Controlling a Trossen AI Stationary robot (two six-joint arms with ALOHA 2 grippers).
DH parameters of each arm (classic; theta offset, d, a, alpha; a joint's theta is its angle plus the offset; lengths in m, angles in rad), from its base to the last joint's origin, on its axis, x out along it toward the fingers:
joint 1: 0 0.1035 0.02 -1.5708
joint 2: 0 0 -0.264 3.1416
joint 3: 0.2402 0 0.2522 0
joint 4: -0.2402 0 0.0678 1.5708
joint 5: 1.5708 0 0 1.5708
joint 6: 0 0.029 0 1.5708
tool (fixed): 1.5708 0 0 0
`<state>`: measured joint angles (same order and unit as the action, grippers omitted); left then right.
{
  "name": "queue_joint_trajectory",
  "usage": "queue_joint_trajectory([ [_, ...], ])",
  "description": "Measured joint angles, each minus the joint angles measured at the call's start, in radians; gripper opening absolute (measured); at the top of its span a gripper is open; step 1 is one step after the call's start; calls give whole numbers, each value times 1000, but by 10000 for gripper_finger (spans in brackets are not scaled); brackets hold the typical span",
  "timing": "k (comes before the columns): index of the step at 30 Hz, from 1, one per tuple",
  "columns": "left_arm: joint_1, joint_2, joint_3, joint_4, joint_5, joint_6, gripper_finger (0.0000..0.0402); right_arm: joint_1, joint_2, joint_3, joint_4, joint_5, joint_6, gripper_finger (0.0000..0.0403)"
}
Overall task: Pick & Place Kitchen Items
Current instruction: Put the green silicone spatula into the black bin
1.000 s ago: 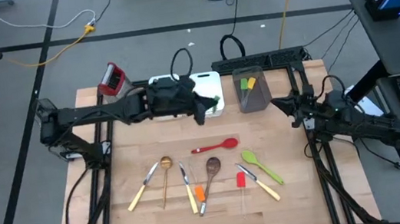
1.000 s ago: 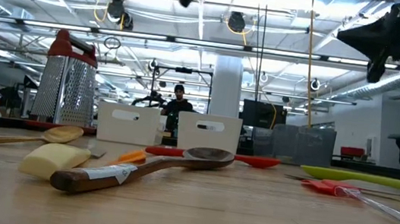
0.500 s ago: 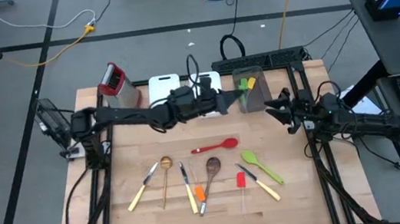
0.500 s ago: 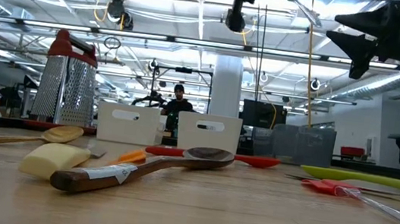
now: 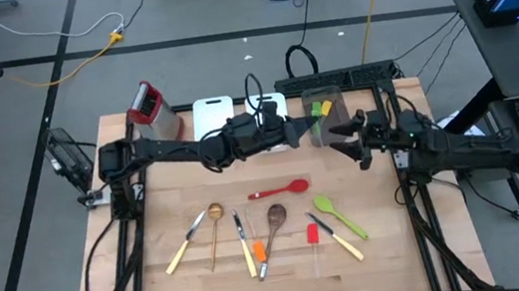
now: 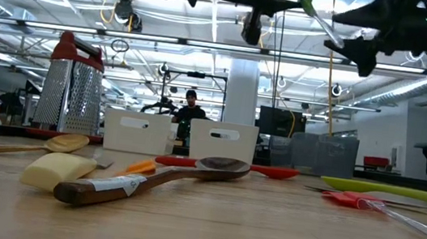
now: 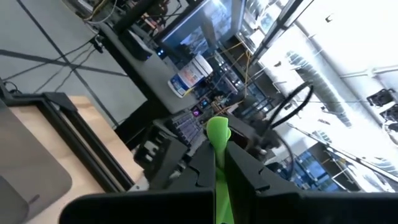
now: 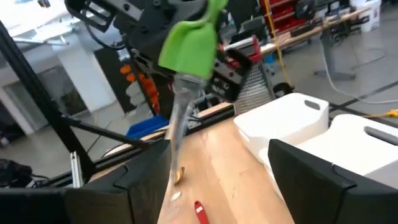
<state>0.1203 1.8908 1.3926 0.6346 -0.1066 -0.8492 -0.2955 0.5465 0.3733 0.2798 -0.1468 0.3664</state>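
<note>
While the left gripper (image 5: 283,132) hangs near the table's (image 5: 157,280) far edge in the high view, the right gripper (image 5: 347,139) faces it closely, so a handover looks prepared. Other utensils, such as the red spoon (image 5: 280,190), wait in the table's middle.

At table level, the wooden spoon (image 6: 149,178) lies in front, and both arms cross high above.

From the left wrist, the fingers (image 7: 245,168) are clamped on the green spatula (image 7: 217,155), which keeps it raised.

From the right wrist, that spatula (image 8: 186,46) is presented handle first between the right fingers (image 8: 311,177), which stand wide apart, probably to receive it.
</note>
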Motion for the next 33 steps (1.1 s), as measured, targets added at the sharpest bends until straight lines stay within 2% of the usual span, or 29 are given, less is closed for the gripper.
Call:
queue_joint_trajectory([
  [4, 7, 0, 0, -3, 1, 25, 5, 0, 84, 64, -1, -67, -12, 264],
  [18, -22, -1, 0, -3, 23, 62, 5, -26, 279, 142, -1, -95, -16, 260],
  [21, -25, -1, 0, -3, 12, 56, 5, -26, 305, 153, 11, -130, -9, 244],
  [26, -25, -2, 0, -2, 5, 48, 4, -26, 331, 158, 130, -175, 23, 209],
  [33, -25, -2, 0, -11, 4, 34, 4, -26, 332, 158, 155, -222, 34, 161],
])
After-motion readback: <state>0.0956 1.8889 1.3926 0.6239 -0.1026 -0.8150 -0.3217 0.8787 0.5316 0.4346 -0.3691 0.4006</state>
